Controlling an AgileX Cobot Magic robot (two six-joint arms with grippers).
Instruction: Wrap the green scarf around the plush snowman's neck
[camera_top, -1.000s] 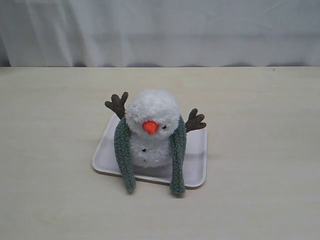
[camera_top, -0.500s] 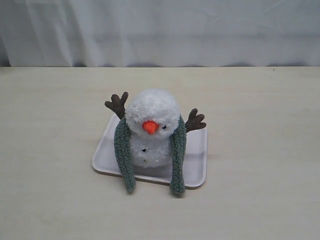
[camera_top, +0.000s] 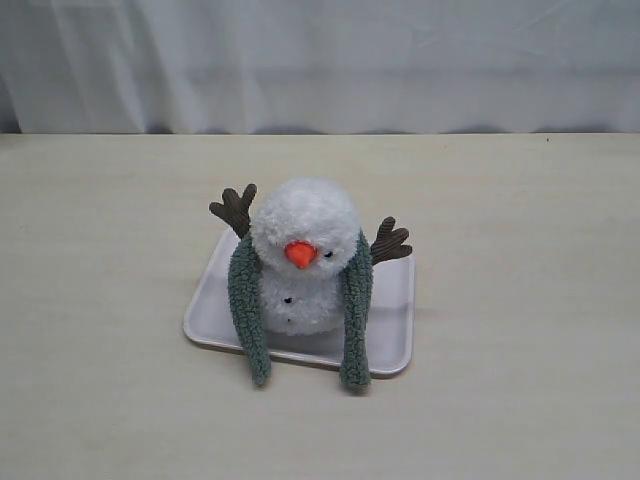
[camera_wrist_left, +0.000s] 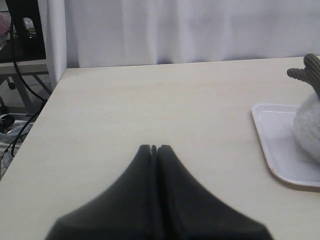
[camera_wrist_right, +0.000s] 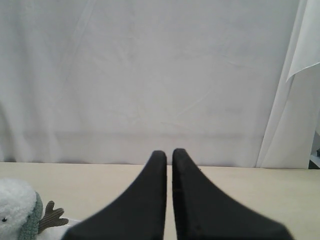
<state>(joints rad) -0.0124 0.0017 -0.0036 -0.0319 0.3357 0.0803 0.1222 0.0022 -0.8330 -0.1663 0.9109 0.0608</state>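
open table (camera_top: 520, 400) around tray (camera_top: 393, 322), plush snowman (camera_top: 305, 225) central

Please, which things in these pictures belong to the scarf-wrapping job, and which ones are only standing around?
Part of the job:
green scarf, its two ends hanging down in front
plush snowman
left end effector and right end effector, both shut and holding nothing

Only there:
white tray under the snowman
table
white curtain

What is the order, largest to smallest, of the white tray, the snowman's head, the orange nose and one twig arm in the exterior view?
1. white tray
2. snowman's head
3. twig arm (both arms look alike)
4. orange nose, only a little smaller
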